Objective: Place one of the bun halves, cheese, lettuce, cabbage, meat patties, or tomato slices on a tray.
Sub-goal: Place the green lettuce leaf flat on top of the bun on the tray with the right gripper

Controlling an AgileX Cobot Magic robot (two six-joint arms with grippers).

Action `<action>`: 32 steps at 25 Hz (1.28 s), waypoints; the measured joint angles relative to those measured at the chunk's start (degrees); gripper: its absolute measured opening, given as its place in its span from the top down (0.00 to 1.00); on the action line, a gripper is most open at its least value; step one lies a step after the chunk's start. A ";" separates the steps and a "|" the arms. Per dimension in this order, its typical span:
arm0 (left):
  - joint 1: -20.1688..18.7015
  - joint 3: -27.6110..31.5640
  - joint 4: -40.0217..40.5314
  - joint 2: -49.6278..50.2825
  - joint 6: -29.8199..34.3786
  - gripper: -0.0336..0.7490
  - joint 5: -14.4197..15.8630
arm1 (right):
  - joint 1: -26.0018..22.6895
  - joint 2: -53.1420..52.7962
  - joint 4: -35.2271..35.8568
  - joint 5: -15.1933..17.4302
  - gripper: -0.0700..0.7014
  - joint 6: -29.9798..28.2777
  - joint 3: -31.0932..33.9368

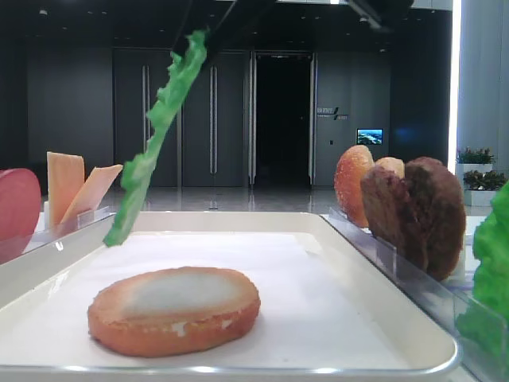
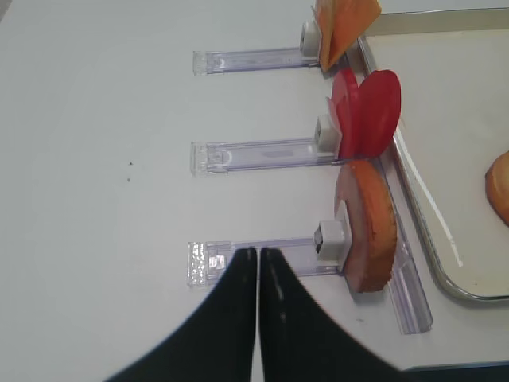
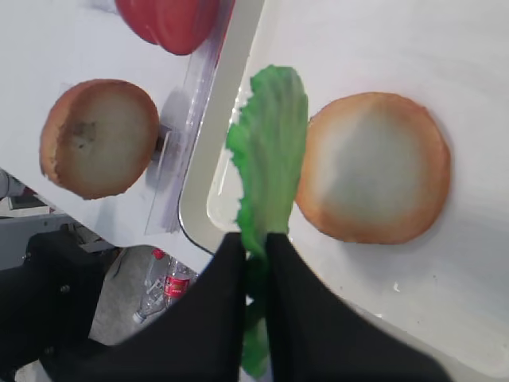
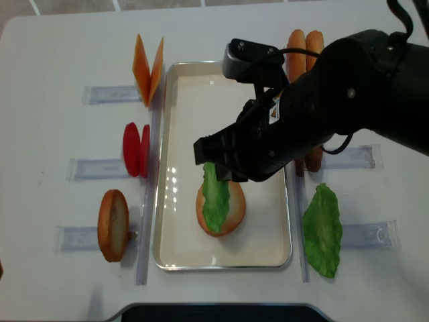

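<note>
My right gripper (image 3: 254,239) is shut on the stem end of a bright green lettuce leaf (image 3: 270,143). The leaf (image 1: 159,135) hangs tilted in the air over the off-white tray (image 1: 318,278). From above, the leaf (image 4: 216,194) overlaps a bun half (image 4: 236,209). That bun half (image 1: 175,306) lies pale face up on the tray's paper (image 3: 445,302). My left gripper (image 2: 258,251) is shut and empty above the white table, left of a bun half (image 2: 370,223) that stands in a clear holder.
Left of the tray (image 4: 181,134) stand cheese slices (image 4: 149,67), tomato slices (image 4: 136,149) and a bun half (image 4: 112,225) in clear holders. On the right are bun halves (image 4: 305,47), meat patties (image 1: 421,211) and another lettuce leaf (image 4: 323,228).
</note>
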 joint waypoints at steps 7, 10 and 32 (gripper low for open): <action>0.00 0.00 0.00 0.00 0.00 0.96 0.00 | 0.00 4.42 0.31 -1.90 0.82 -1.62 0.00; 0.00 0.00 0.00 0.00 0.00 0.96 0.00 | 0.00 5.81 1.48 -2.16 0.82 -2.15 0.00; 0.00 0.00 0.00 0.00 0.00 0.96 0.00 | -1.96 6.64 10.43 -2.53 0.82 -6.55 0.00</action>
